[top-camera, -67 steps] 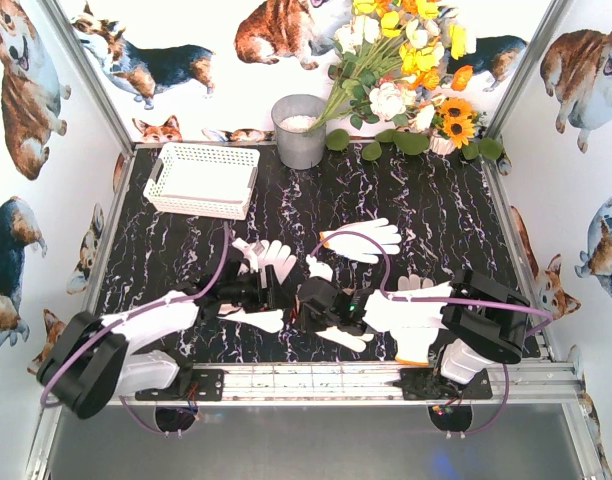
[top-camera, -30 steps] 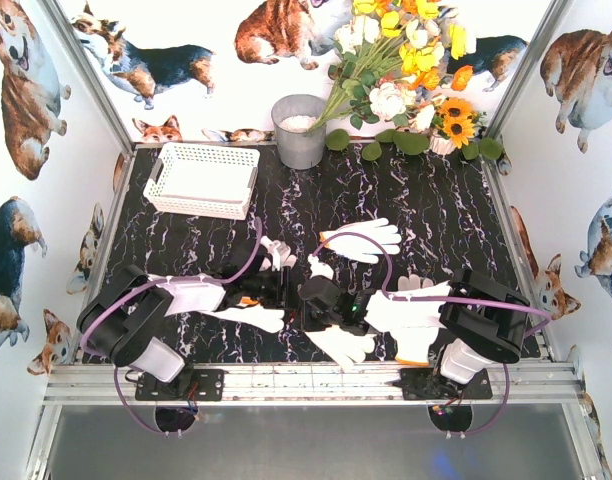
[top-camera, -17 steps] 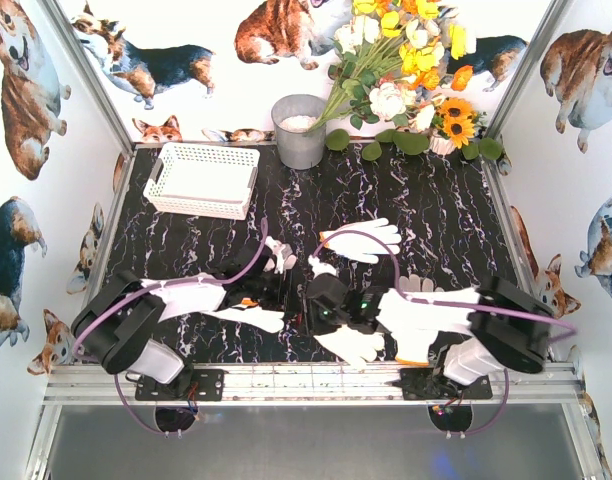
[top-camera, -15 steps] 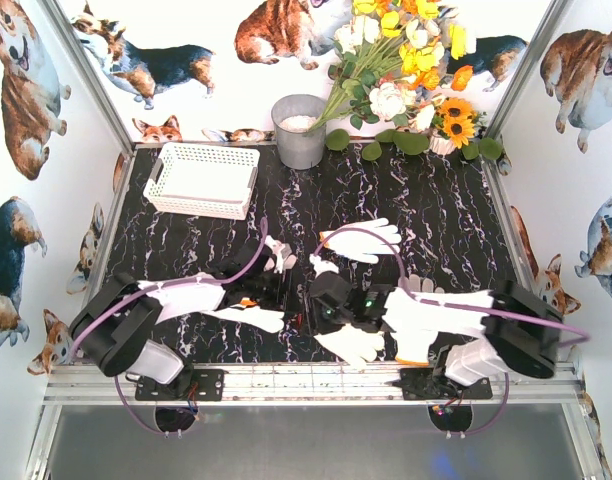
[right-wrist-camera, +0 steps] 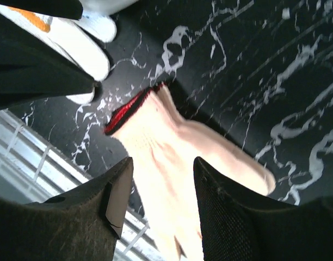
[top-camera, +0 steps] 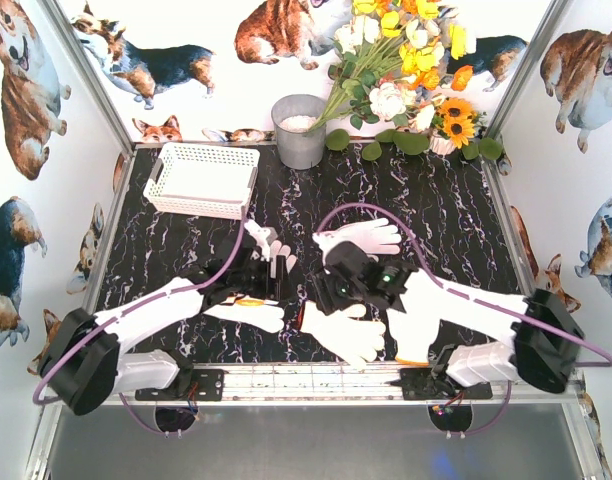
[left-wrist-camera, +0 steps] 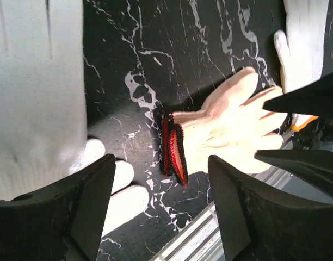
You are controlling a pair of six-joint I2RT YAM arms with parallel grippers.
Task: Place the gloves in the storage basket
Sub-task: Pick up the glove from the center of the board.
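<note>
The white lattice storage basket [top-camera: 201, 180] stands at the back left, nothing showing in it. A cream glove with a red and black cuff [top-camera: 351, 335] lies near the front edge; it also shows in the left wrist view [left-wrist-camera: 232, 128] and the right wrist view [right-wrist-camera: 172, 152]. My right gripper [top-camera: 342, 285] [right-wrist-camera: 162, 163] is open and hovers over it. My left gripper [top-camera: 258, 278] [left-wrist-camera: 161, 160] is open and empty, beside a white glove [top-camera: 271, 250]. Another white glove [top-camera: 248, 314] [left-wrist-camera: 36, 92] lies under the left arm. One more glove [top-camera: 364, 237] lies behind the right gripper.
A grey metal bucket [top-camera: 299, 130] stands right of the basket, with a bunch of flowers [top-camera: 406, 70] beside it. An orange-cuffed glove [top-camera: 411, 352] lies partly hidden under the right arm. The metal front rail [top-camera: 306, 382] runs close to the cream glove.
The right arm has stretched out and its gripper has moved back, still over the cream glove. The left gripper has shifted slightly back. The cream glove has shifted towards the front and right; the other gloves lie about where they were.
</note>
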